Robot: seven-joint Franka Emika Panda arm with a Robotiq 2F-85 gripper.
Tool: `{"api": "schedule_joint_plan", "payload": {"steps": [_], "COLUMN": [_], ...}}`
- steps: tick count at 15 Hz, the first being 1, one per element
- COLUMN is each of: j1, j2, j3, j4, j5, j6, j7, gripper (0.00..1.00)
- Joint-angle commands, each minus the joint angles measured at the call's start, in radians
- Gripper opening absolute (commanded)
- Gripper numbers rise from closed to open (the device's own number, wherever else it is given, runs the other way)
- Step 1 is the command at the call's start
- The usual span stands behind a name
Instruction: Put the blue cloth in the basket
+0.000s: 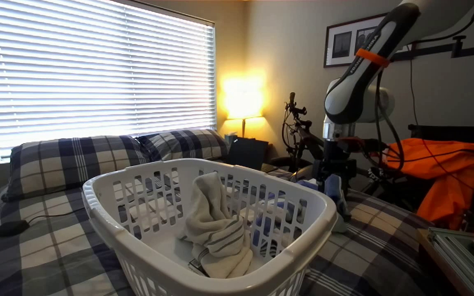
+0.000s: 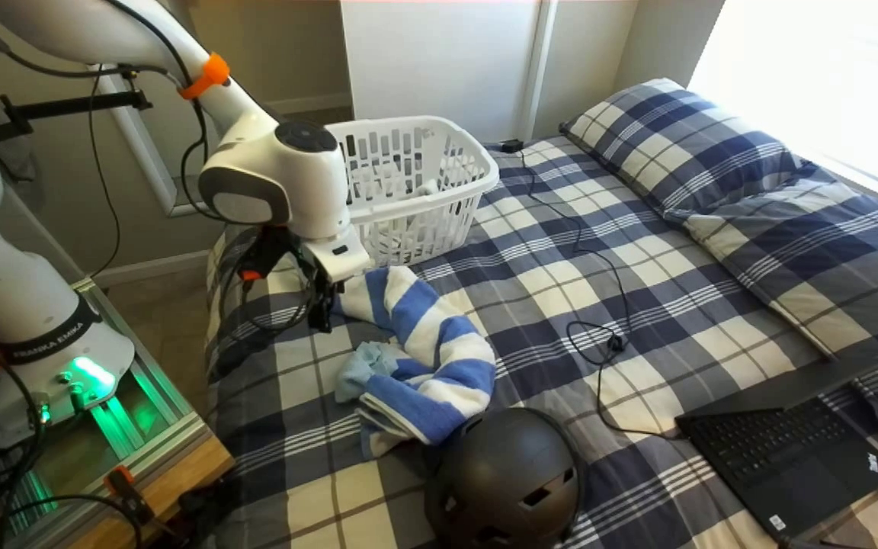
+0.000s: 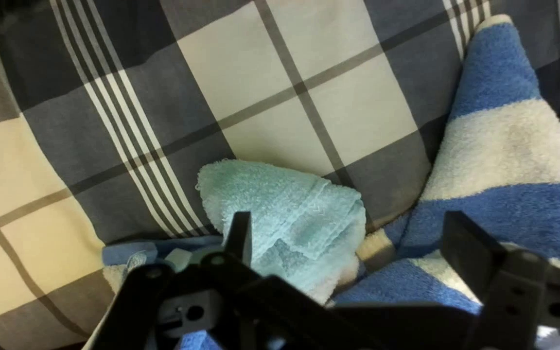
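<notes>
A small light blue cloth (image 2: 366,368) lies crumpled on the plaid bed against a larger blue-and-white striped towel (image 2: 454,347). In the wrist view the light blue cloth (image 3: 304,214) shows between the fingertips, nearer the left finger, and the striped towel (image 3: 503,204) lies under the right finger. My gripper (image 3: 347,228) is open with nothing between its fingers. In an exterior view the gripper (image 2: 322,305) points down near the towel's end beside the basket; its exact height is unclear. The white basket (image 1: 294,257) stands on the bed, also in an exterior view (image 2: 477,183).
A beige cloth with grey stripes (image 1: 216,234) lies inside the basket. A black helmet (image 2: 507,480) touches the striped towel's near end. An open laptop (image 2: 797,457) and a black cord (image 2: 599,381) lie on the bed. Pillows (image 2: 683,152) are by the window.
</notes>
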Motion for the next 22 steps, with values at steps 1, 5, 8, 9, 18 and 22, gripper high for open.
{"api": "schedule_joint_plan", "payload": {"steps": [1,5,8,9,18,22], "j1": [0.001,0.001,0.001,0.001,-0.049,-0.062], "j2": [0.013,0.026,0.026,0.026,0.217,0.337], "j3": [-0.001,-0.001,-0.001,-0.001,0.011,0.017], "j4": [0.005,0.015,0.016,0.016,0.19,0.266], "j5": [-0.002,-0.001,-0.001,-0.001,0.106,0.096], "j6": [-0.002,-0.002,-0.002,-0.002,-0.118,-0.132], "j7": [0.002,0.002,0.002,0.002,-0.039,-0.018], "gripper": [1.0,1.0,1.0,1.0,1.0,1.0]}}
